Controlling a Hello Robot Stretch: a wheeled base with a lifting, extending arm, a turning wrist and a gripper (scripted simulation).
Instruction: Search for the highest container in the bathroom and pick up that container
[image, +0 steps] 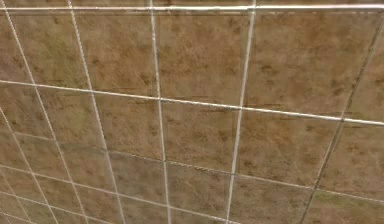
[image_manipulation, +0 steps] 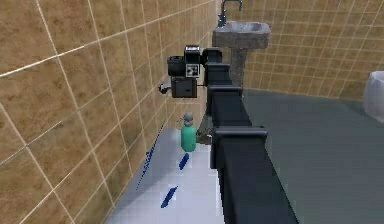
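Observation:
A small green container with a pale cap stands upright on a white ledge beside the brown tiled wall. The dark arm runs up the arm side view from the bottom edge. Its gripper hangs against the tiled wall, higher in the picture than the green container. I cannot tell whether the gripper holds anything, because its far end is hard to make out.
A grey pedestal sink with a dark tap stands farther along the wall. Two small blue things lie on the white ledge. Dark floor spreads to the right. In the forward view, a brown tiled wall stands close ahead.

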